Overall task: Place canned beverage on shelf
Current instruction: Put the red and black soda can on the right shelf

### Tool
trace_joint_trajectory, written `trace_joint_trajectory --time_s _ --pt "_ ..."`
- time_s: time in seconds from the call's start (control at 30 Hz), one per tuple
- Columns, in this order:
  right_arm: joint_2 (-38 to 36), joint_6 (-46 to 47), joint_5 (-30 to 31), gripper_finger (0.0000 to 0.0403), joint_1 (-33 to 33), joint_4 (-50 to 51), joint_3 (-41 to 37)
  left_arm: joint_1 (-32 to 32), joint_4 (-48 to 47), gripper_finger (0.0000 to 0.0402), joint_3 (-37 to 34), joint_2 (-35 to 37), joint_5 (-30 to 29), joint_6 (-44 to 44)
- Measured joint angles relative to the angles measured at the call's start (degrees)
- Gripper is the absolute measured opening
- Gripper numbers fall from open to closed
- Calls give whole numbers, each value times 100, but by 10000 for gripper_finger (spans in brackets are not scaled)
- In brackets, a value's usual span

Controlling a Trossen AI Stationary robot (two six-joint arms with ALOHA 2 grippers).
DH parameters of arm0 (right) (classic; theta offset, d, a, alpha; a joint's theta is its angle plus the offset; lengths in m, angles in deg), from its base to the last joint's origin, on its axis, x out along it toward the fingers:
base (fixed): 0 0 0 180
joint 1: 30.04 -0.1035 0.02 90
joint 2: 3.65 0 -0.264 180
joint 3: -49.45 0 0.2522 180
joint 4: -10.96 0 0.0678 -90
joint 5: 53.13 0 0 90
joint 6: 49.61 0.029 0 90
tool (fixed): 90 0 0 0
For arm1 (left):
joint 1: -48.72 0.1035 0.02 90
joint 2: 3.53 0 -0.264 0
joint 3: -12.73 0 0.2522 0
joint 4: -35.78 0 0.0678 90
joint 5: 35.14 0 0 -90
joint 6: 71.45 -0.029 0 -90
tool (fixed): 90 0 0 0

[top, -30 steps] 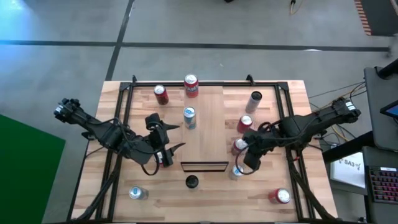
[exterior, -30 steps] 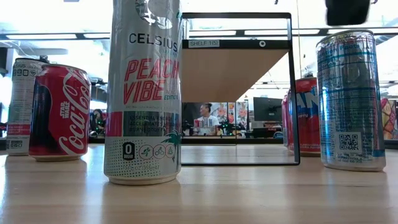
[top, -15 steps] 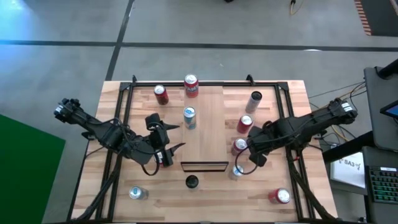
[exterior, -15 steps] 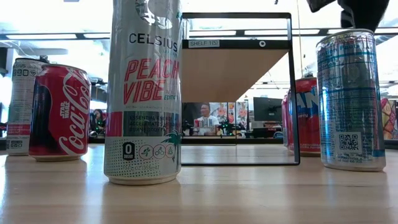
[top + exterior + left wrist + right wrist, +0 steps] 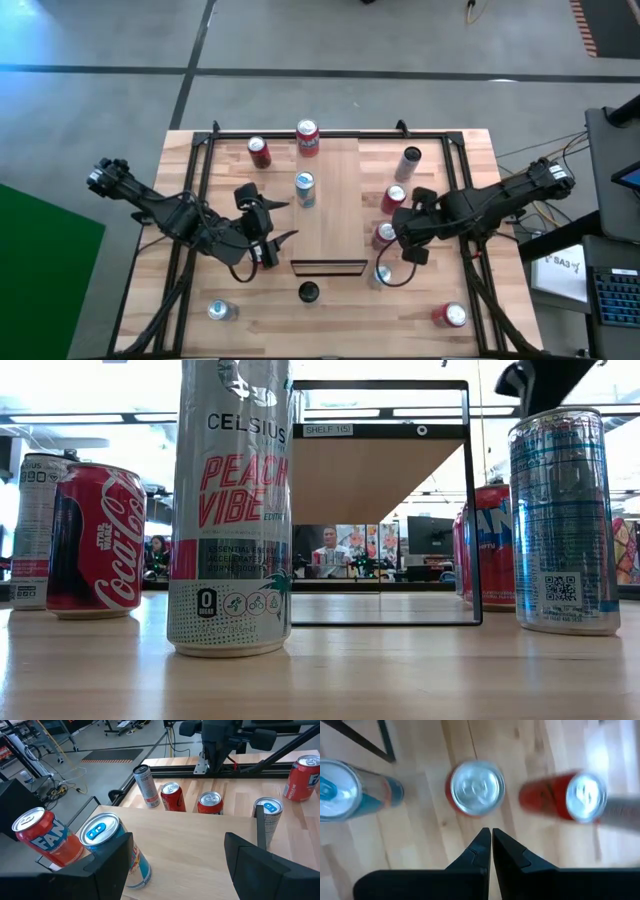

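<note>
The shelf (image 5: 335, 215), a raised light-wood board, runs down the table's middle. A Fanta can (image 5: 307, 138) and a blue-topped can (image 5: 305, 188) stand upright on its far part. My right gripper (image 5: 491, 832) is shut and points down above a red can (image 5: 475, 787) that stands on the table by the shelf's right side; it touches nothing. A blue-and-silver can (image 5: 340, 790) and another red can (image 5: 575, 795) flank that can. My left gripper (image 5: 175, 865) is open and empty at the shelf's left side (image 5: 270, 238), aimed across the board.
More cans stand on the table: a red one (image 5: 259, 151) far left, a slim grey one (image 5: 410, 163) far right, a silver one (image 5: 218, 311) near left, a red one (image 5: 449, 316) near right. A tall silver can with a black top stands by the shelf's near end.
My right gripper has rolled about its wrist and tipped further down while staying over the cans right of the shelf; its fingers stay shut. The cans have not moved.
</note>
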Motion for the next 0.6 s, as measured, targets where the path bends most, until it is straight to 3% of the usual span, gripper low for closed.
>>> trace_joint_trajectory --time_s 0.27,0.6 --pt "-839 -911 254 9 13 -1537 -556 5 44 279 0 13 -114 -167" --pt "-2045 -1779 990 9 13 -3328 -2292 22 56 279 0 15 -451 -298"
